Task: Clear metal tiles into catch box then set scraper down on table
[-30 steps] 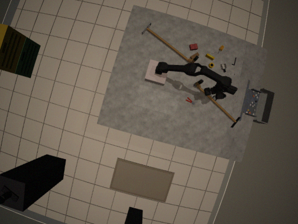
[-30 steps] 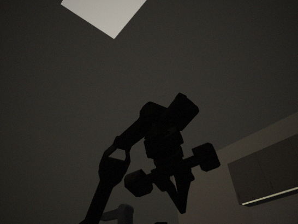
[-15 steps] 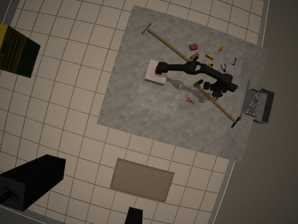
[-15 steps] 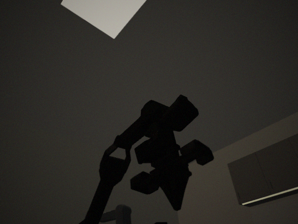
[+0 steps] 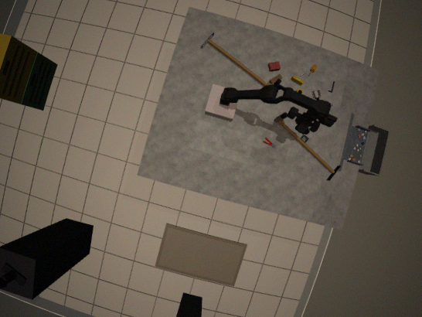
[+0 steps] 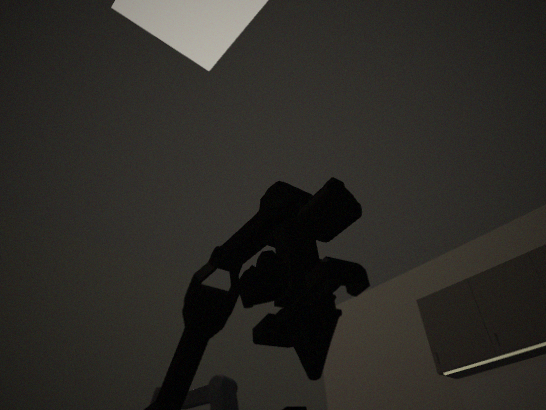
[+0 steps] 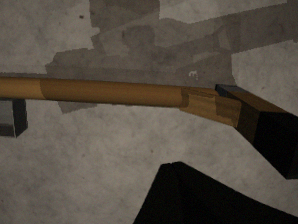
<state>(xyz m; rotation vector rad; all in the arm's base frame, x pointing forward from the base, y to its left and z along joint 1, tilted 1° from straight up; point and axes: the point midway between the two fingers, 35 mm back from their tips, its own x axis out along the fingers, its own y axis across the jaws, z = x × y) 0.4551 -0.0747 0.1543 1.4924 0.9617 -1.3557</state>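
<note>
Several small white, orange and dark tiles (image 5: 357, 147) lie scattered on the blue-grey steel plate (image 5: 348, 143) at the table's right edge. The dark catch box (image 5: 380, 151) stands just beyond it. A long wooden-handled tool with a dark flat blade, seemingly the scraper (image 5: 307, 146) (image 7: 110, 93), lies on the table, blade near the plate's lower corner. A similar long tool (image 5: 236, 62) lies at the upper left. My gripper (image 6: 314, 376) (image 7: 171, 172) is shut and empty, above the table beside the nearer handle. The arm hides its fingertips in the top view.
A small open grey square box (image 5: 304, 138) (image 7: 19, 118) lies beside the handle, with red pliers (image 5: 268, 141) near it. A red block (image 5: 274, 66), a yellow block (image 5: 297, 80), an orange-handled screwdriver (image 5: 313, 68) and a hex key (image 5: 332, 86) lie beyond the arm.
</note>
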